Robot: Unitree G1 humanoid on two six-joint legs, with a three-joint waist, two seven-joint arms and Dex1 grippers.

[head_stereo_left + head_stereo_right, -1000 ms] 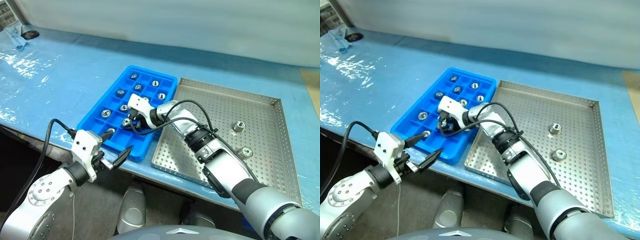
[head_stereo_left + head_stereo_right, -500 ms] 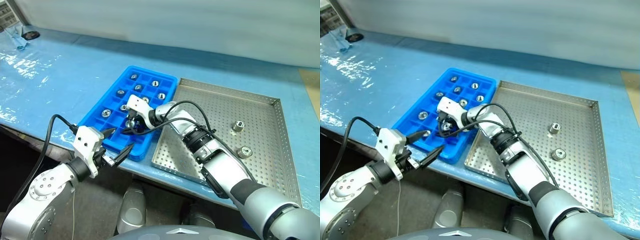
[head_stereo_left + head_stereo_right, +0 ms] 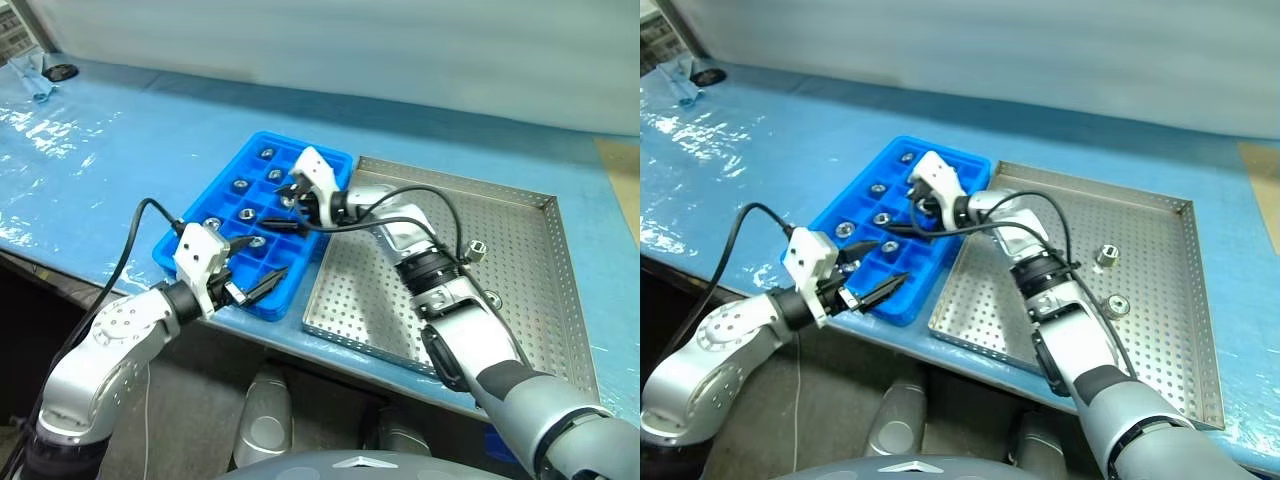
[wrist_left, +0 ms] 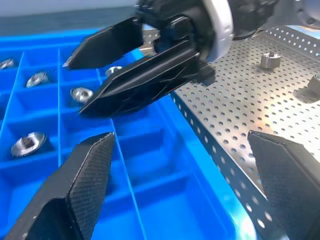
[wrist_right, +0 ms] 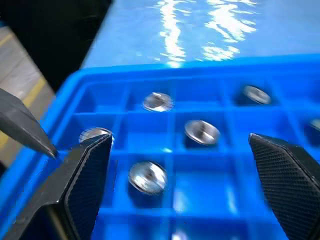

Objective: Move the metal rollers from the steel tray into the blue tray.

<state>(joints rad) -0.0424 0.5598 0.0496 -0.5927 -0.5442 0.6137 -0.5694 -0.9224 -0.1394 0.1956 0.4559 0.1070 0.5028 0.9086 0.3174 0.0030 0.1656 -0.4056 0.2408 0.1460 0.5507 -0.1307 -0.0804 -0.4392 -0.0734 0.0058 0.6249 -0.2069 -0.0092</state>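
Observation:
The blue tray [image 3: 222, 258] lies left of the steel tray [image 3: 520, 330] on the blue-covered table. Several metal rollers sit one to a compartment in the blue tray, such as one [image 3: 258, 241] at its near side and others [image 5: 147, 177] [image 5: 201, 131]. Two metal rollers [image 3: 1105, 257] [image 3: 1118, 305] lie on the steel tray's perforated floor. My right gripper [image 3: 275, 208] hovers open and empty over the middle of the blue tray. My left gripper [image 3: 268, 255] stands open and empty over the blue tray's near edge, just below the right one.
The steel tray's raised rim [image 4: 200, 135] runs right beside the blue tray. Crinkled plastic sheet [image 3: 60, 130] covers the table to the left. The table's near edge [image 3: 90, 268] drops off just before the blue tray.
My right gripper has opened, left its roller in a near compartment of the blue tray, and risen toward the tray's far side. My left gripper has come forward over the tray's near edge.

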